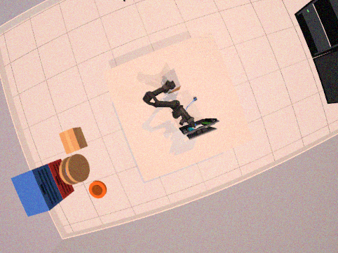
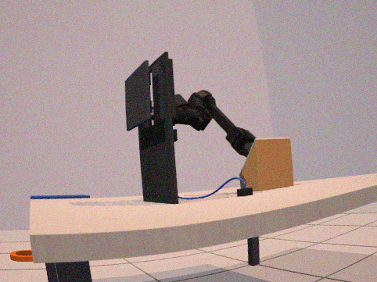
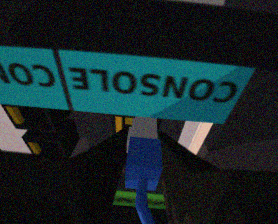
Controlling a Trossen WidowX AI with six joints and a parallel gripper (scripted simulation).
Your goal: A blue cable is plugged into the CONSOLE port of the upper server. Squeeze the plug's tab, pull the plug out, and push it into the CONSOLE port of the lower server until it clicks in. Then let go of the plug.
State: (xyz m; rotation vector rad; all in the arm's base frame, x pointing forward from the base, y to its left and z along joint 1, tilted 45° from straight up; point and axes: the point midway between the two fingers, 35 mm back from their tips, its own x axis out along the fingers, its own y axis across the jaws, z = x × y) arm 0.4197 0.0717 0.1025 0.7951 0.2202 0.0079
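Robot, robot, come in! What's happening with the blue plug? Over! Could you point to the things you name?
Gripper (image 3: 142, 135) shut on blue plug (image 3: 144, 162). Plug at a CONSOLE label (image 3: 150, 90); upper or lower server, can't tell. Nothing seen blocking the plug. Over.

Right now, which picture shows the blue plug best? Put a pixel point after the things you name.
The wrist view: the blue plug (image 3: 143, 161) is big there, in the gripper (image 3: 142, 135), under a CONSOLE label (image 3: 150, 87). From the top it's a tiny speck; the exterior view hides it.
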